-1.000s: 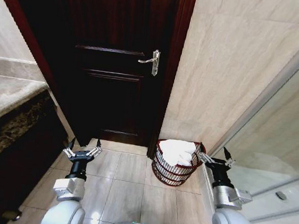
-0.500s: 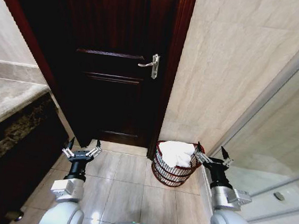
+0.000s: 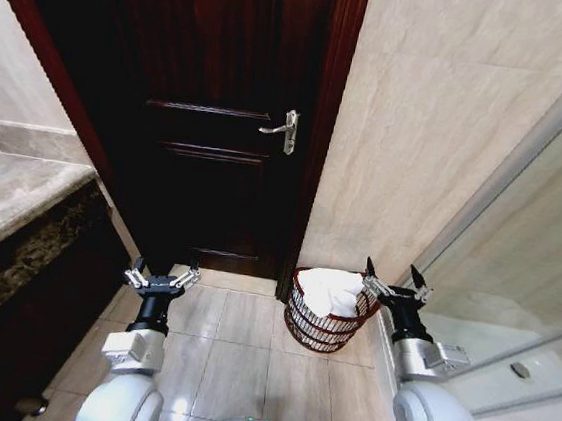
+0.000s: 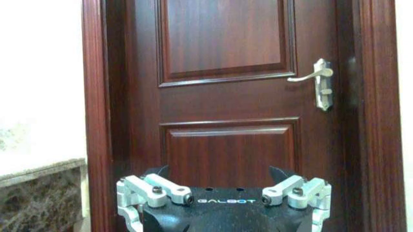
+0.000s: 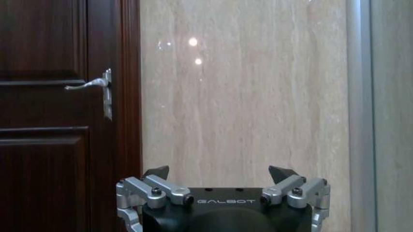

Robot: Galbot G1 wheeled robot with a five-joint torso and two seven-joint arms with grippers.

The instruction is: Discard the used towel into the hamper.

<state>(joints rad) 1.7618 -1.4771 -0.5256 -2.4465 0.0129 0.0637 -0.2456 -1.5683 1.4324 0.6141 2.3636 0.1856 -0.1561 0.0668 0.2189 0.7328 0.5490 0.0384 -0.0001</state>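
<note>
A white towel (image 3: 332, 289) lies bundled inside the hamper (image 3: 321, 327), a dark red-brown wire basket standing on the tiled floor against the beige wall, right of the door. My right gripper (image 3: 391, 278) is held up just right of the hamper's rim, open and holding nothing; its fingertips (image 5: 156, 172) point at the wall in the right wrist view. My left gripper (image 3: 163, 271) is raised over the floor well left of the hamper, open and bare, facing the door in the left wrist view (image 4: 219, 173).
A dark wooden door (image 3: 223, 144) with a silver lever handle (image 3: 283, 129) is shut straight ahead. A stone-topped vanity (image 3: 5, 207) runs along the left. A glass shower partition (image 3: 518, 256) stands to the right. Tiled floor (image 3: 238, 337) lies open between my arms.
The whole head view has shifted downward in the picture, so the camera has tilted or risen a little. Both grippers stay open and raised; the towel rests in the hamper as before.
</note>
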